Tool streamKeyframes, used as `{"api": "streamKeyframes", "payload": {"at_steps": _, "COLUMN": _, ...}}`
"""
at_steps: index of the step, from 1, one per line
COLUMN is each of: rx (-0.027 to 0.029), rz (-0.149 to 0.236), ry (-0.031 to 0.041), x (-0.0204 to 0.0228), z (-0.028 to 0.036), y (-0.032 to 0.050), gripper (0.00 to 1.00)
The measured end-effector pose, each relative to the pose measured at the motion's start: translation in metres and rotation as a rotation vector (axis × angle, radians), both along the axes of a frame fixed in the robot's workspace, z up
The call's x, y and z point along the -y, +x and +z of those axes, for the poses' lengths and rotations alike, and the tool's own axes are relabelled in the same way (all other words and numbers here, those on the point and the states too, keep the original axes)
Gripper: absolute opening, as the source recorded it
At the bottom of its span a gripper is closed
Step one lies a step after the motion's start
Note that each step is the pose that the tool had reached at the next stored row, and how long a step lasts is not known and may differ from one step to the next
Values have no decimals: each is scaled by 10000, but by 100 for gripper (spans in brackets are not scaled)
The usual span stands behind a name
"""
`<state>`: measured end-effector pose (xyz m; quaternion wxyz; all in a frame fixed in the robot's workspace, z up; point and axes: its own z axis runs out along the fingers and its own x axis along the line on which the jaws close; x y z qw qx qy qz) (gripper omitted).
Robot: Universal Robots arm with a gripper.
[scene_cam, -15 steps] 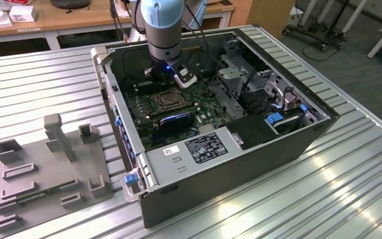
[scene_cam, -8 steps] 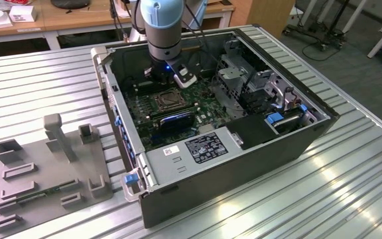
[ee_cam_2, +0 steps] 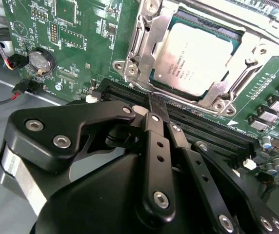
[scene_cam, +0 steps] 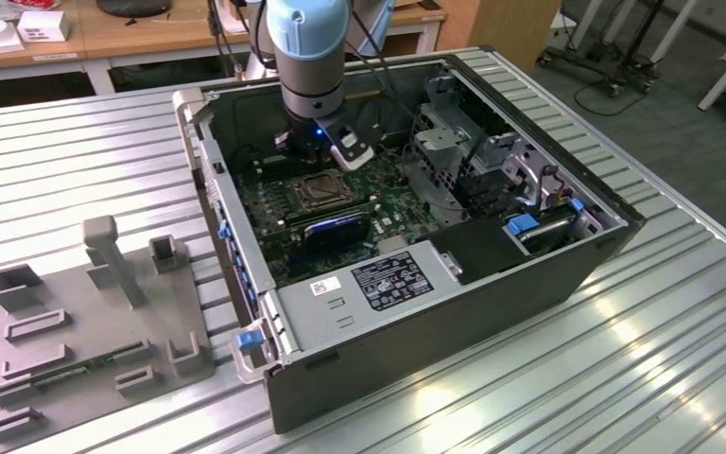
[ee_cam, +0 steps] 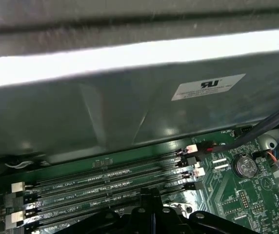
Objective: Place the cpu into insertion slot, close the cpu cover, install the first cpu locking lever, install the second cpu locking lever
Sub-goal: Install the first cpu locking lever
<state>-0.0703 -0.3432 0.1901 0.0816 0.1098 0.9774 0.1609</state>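
The cpu (ee_cam_2: pixel 193 61) sits in the insertion slot (ee_cam_2: pixel 208 25). The cpu cover (ee_cam_2: pixel 148 43) appears lowered; whether it is locked is unclear. The claw (ee_cam_2: pixel 155 105) is closed and empty.

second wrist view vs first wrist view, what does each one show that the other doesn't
Second wrist view: the cpu seated in the insertion slot, with the cpu cover lying flat around it. First wrist view: the grey case wall with a white label. Both wrist views: the memory slots, the coin cell battery, the green motherboard and the gripper.
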Motion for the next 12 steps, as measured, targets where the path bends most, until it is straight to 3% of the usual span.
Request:
{"api": "streamKeyframes", "payload": {"at_steps": 9, "rx": 4, "rz": 1, "ry": 1, "x": 0, "z": -5, "y": 1, "gripper": 11}}
{"api": "streamKeyframes", "payload": {"at_steps": 12, "rx": 4, "rz": 0, "ry": 1, "x": 0, "z": 28, "y": 1, "gripper": 11}}
